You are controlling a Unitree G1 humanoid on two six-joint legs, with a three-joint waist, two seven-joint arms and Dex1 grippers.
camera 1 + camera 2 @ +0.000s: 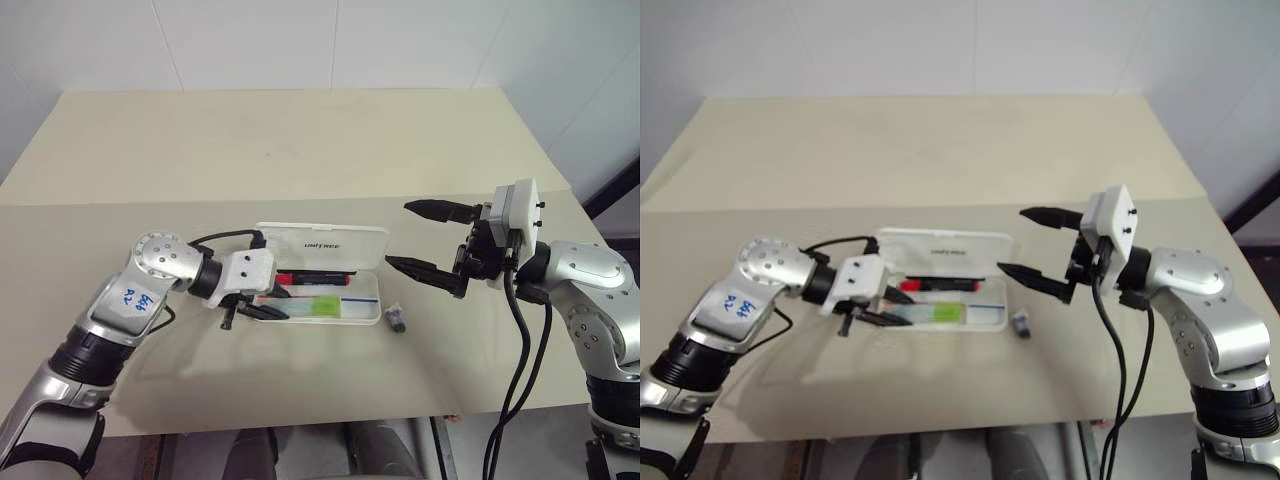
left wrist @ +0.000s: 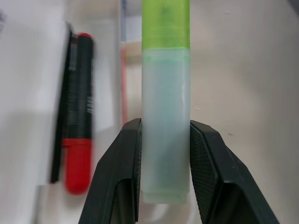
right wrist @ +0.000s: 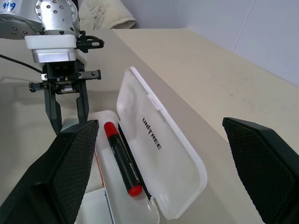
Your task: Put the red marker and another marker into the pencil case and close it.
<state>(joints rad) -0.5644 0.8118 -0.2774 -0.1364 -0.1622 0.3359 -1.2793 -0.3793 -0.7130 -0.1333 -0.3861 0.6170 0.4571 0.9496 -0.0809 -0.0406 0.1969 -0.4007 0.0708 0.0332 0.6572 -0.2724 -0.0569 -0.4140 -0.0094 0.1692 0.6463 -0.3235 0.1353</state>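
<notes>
On the beige tabletop point(image 1: 300, 150) before white walls, we see our left end effector point(image 2: 166, 154) pinching the green-capped marker point(image 2: 166, 116) over the open pencil case point(image 1: 365, 312), with our right end effector point(image 1: 425, 240) spread at three o'clock.

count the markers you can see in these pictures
2. The black-barrelled red marker lies inside the open white plastic pencil case; the pale green-capped marker is clamped in the left gripper over the case.

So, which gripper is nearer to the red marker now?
Left. The left gripper is at the open pencil case, beside the red marker, holding the green-capped marker. The right gripper hovers open past the case's other end.
</notes>
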